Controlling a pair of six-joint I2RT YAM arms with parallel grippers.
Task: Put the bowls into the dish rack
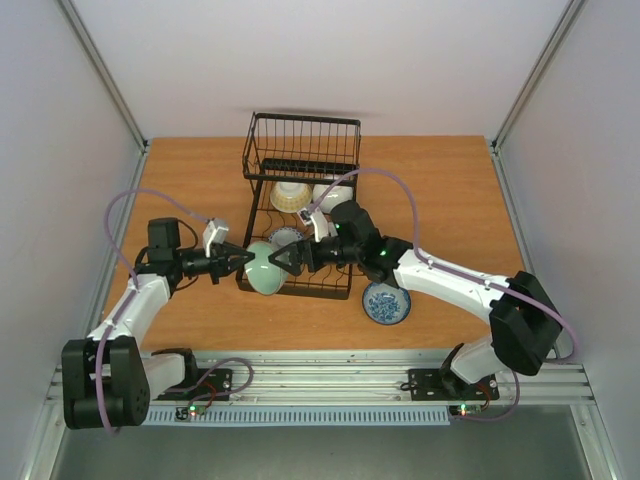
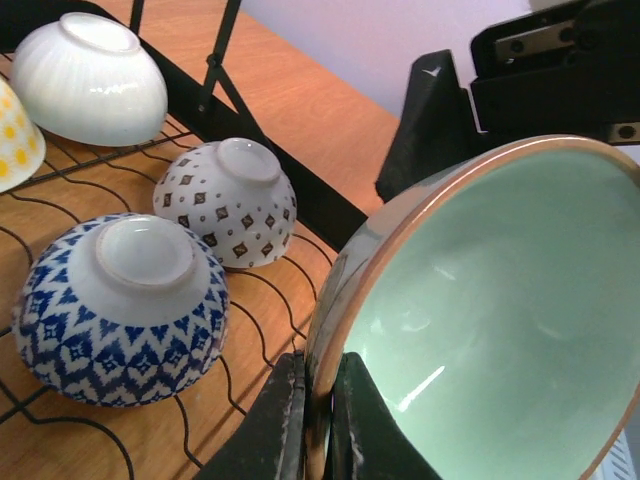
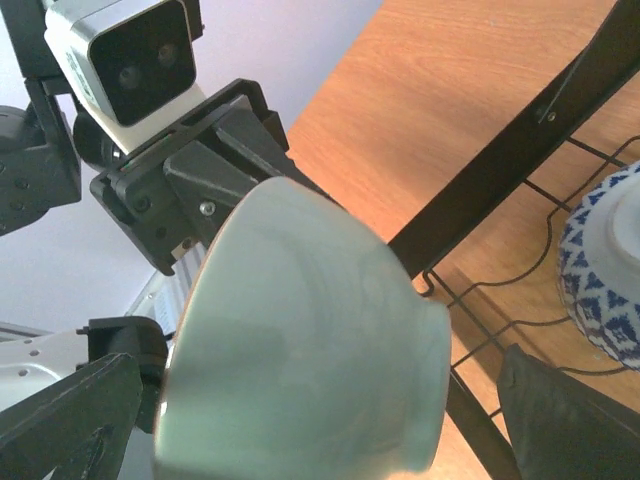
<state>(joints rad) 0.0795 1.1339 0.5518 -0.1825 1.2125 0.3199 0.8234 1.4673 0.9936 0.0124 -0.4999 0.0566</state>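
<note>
My left gripper (image 1: 237, 263) is shut on the rim of the pale green bowl (image 1: 263, 270) and holds it tilted at the front left corner of the black wire dish rack (image 1: 300, 150). In the left wrist view its fingers (image 2: 275, 425) pinch the bowl's rim (image 2: 500, 330). My right gripper (image 1: 284, 260) is open and faces the bowl's outer side (image 3: 300, 350), one finger (image 3: 70, 420) on either side. Upside down in the rack lie a blue-and-white bowl (image 2: 120, 310), a brown-patterned white bowl (image 2: 228, 200), a white bowl (image 2: 88, 78) and a yellow-dotted bowl (image 2: 12, 135).
Another blue-and-white bowl (image 1: 386, 302) sits upright on the wooden table (image 1: 450, 200) just right of the rack, under my right arm. The rack's taller basket section (image 1: 303, 140) is at the far end. Walls close in the table on the left, right and back.
</note>
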